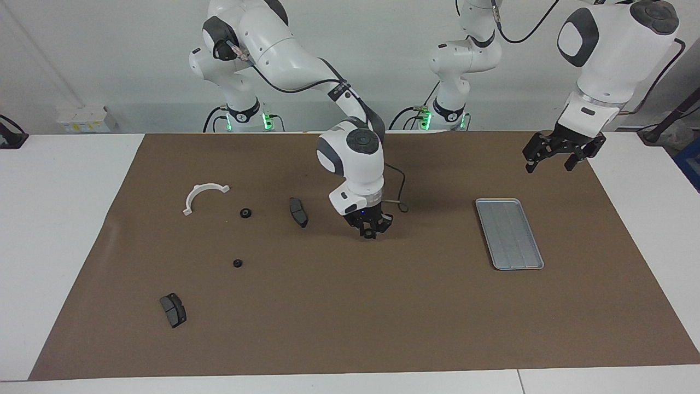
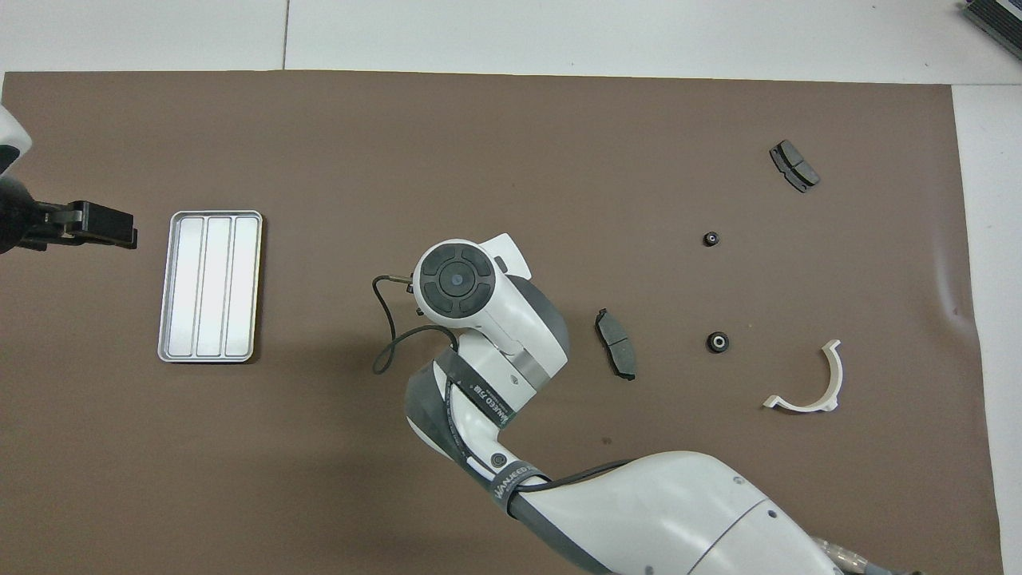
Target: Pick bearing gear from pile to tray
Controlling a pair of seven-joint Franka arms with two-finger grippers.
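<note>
The bearing gear (image 1: 370,235), small, black and round, sits pinched in my right gripper (image 1: 371,234), whose fingers are pressed onto it above the brown mat, between the tray (image 1: 509,233) and the pile. I judge the hold shallow: a jolt could drop it short of the tray's raised rim. The tray is ribbed silver metal. My left gripper (image 1: 555,156) waits near the tray, fingers spread.

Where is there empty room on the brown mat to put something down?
The mat is bare between the tray and the right gripper, which is carrying a small gear. The mat's edge farthest from the robots is bare too. Parts cluster at the right arm's end: bracket, two gears and two brake pads.
</note>
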